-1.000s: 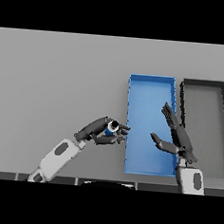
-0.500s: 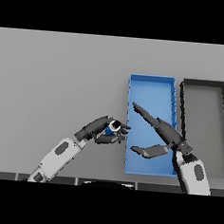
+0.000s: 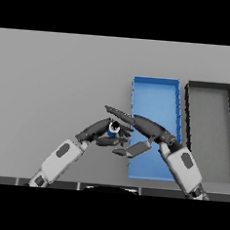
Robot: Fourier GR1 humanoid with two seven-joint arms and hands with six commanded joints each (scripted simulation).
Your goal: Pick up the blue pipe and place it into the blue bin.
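The pipe was a short blue piece with a dark opening ringed in white at its visible end. It sat just left of the bin's left wall, above the table, mostly hidden by the fingers curled round it, so its tilt could not be told. The bin was a long, shallow blue tray with raised walls, lying lengthwise away from the robot on the table, right of centre.
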